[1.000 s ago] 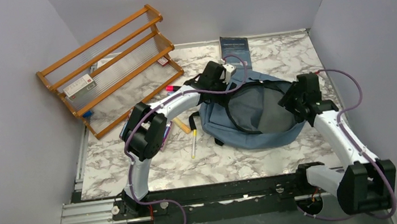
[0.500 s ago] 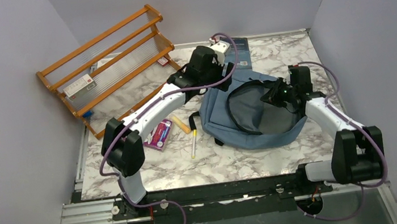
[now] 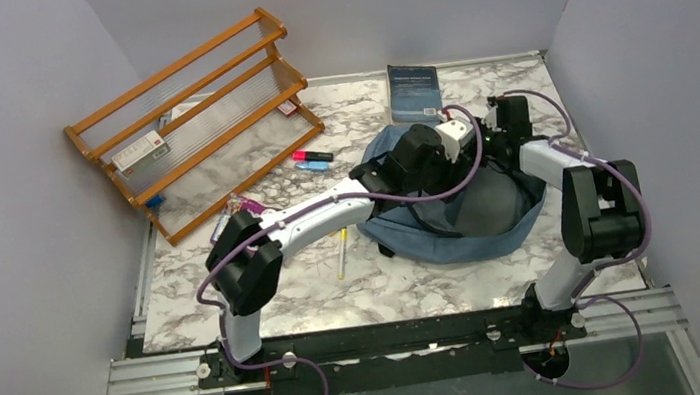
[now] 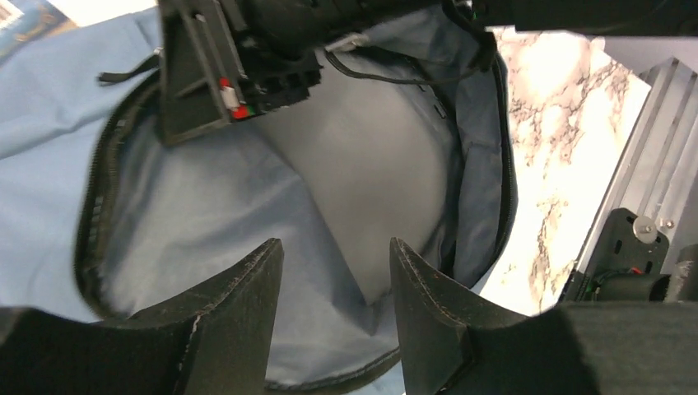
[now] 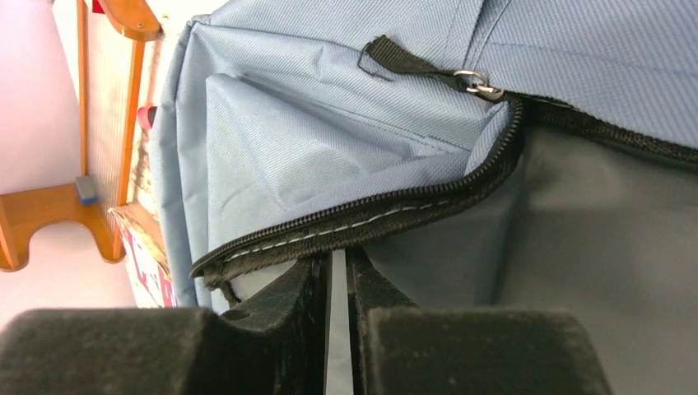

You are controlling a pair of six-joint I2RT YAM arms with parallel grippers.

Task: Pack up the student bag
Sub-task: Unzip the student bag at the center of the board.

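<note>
Currently: student bag (image 3: 491, 226), right of centre, lying open

Likely fault: the zip edge slipping out of so thin a pinch, the mouth collapsing. Left gripper (image 4: 333, 280) is hovering over the lining, jaws apart, empty. Right gripper (image 5: 336, 276), elbow folded high, is just under the zip edge, jaws nearly together. Book (image 3: 414, 91) is lying beyond, upper centre.

The student bag (image 3: 491, 226), a soft dusty-blue backpack with black zipper and straps, lies flat and unzipped, its mouth gaping on grey lining. That mouth sits directly beneath the left gripper (image 4: 333, 255); its zippered rim runs across the right gripper's fingertips.
</note>
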